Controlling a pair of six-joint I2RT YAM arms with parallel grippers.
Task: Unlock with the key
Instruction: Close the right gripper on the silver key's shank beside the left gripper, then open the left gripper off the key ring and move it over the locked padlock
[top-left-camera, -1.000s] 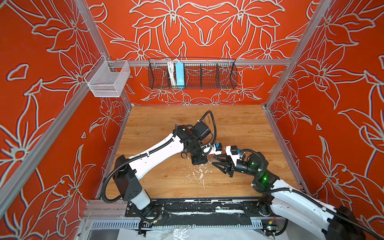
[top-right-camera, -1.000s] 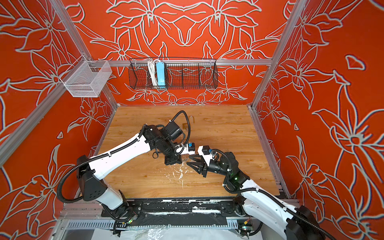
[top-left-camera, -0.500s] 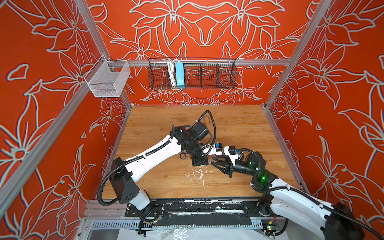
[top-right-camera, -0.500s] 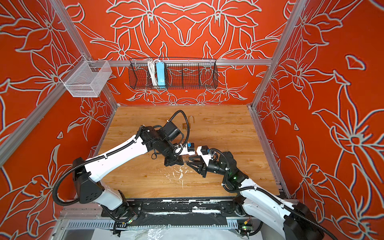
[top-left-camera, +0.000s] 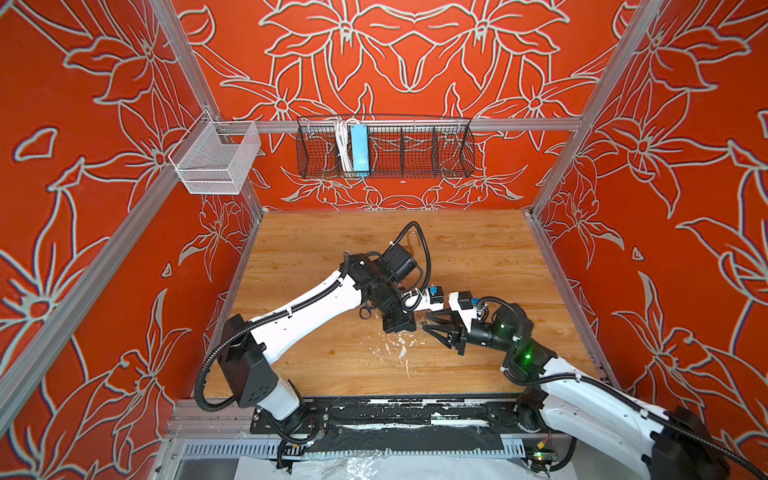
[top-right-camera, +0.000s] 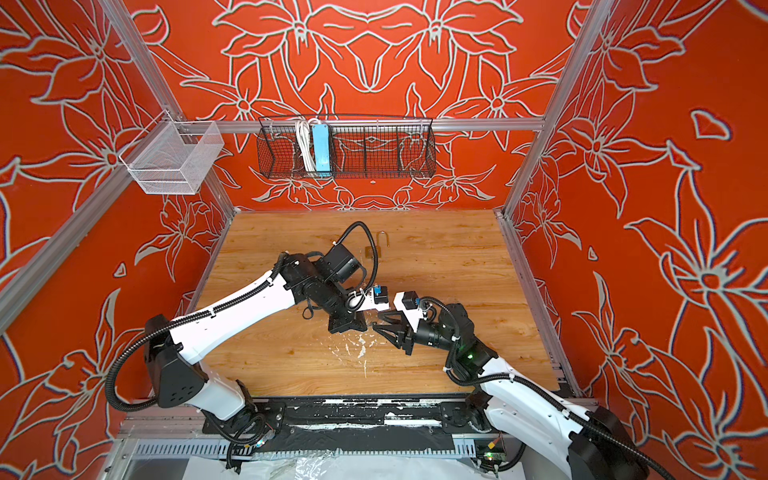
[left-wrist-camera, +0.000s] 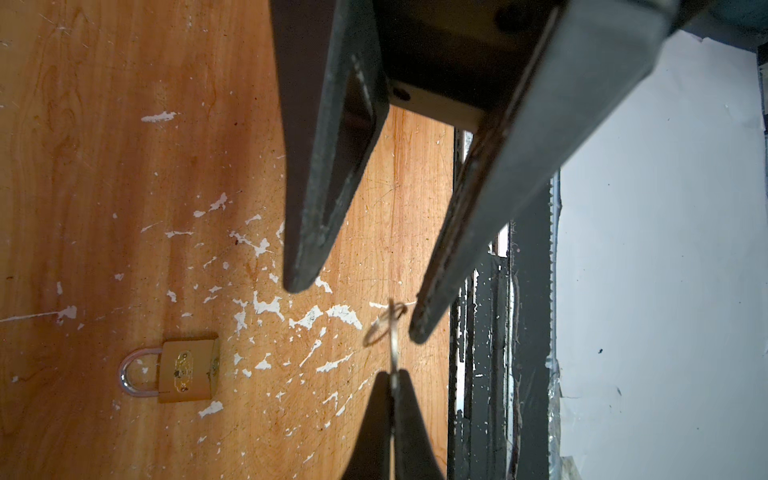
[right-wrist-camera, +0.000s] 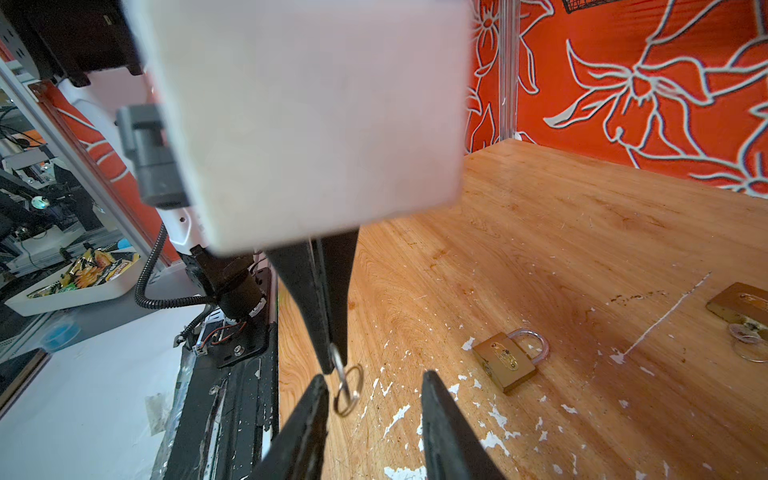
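Top views: left tool (top-left-camera: 401, 326) and right tool (top-left-camera: 424, 323) meet tip to tip over the bench (top-left-camera: 316, 249), near its middle; far padlock (top-right-camera: 380, 245) shows behind the left arm's cable

Left wrist view: left tool (left-wrist-camera: 392, 376) pinched tight on the key (left-wrist-camera: 392, 353), key ring (left-wrist-camera: 380, 328) sticking out past the tips. Right tool (left-wrist-camera: 357, 311) jaws stand partly apart, one tip just beside the ring. Near padlock (left-wrist-camera: 185, 370) lies flat on the bench, well apart from both tools

Right wrist view: key ring (right-wrist-camera: 348, 390) hangs between the right tool's fingers (right-wrist-camera: 309, 419), gripped by neither. Near padlock (right-wrist-camera: 503, 363) lies beyond; far padlock (right-wrist-camera: 739, 305) has its own key inserted
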